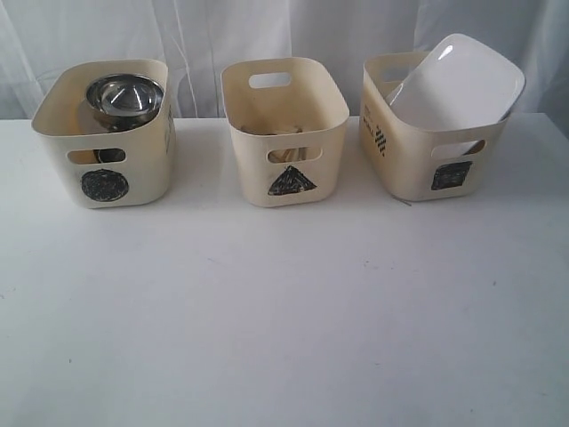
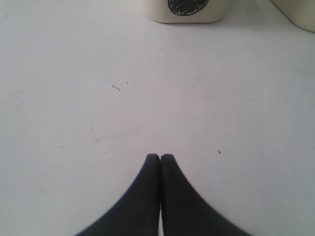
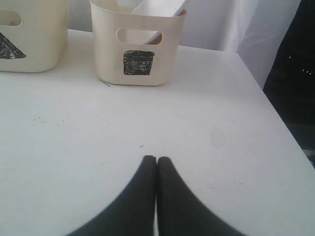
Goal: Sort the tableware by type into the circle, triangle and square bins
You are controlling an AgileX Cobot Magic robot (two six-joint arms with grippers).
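Along the far edge of the white table [image 1: 284, 311], three cream bins in a row, well apart from one another: circle bin [image 1: 147, 173] toward the far left corner, triangle bin [image 1: 258, 169] at the middle of that edge, square bin [image 1: 404, 156] toward the far right corner, each with a black scribbled shape on its front wall below a cut-out handle. In the circle bin, steel bowls [image 1: 124, 96], shiny, tilted, rising just above the rim. In the triangle bin, pale wooden pieces [image 1: 283, 132], glimpsed over the rim and through the handle slot, too dim to name. In the square bin, a plate [image 1: 458, 84], white and squarish, leaning on edge and jutting well above the rim. On the tabletop just beside the square bin's front left corner, a thin dark scrap [image 1: 404, 202]. Behind the row, a white curtain [image 1: 178, 36]. Left gripper [image 2: 160, 157], seen from its wrist camera: black fingers pressed tight together, nothing between them, over bare table on the near side of the circle bin. Right gripper [image 3: 156, 159], likewise clamped tight and empty, over the table toward the right edge, on the near side of the square bin. Neither set of fingertips touches the tabletop.
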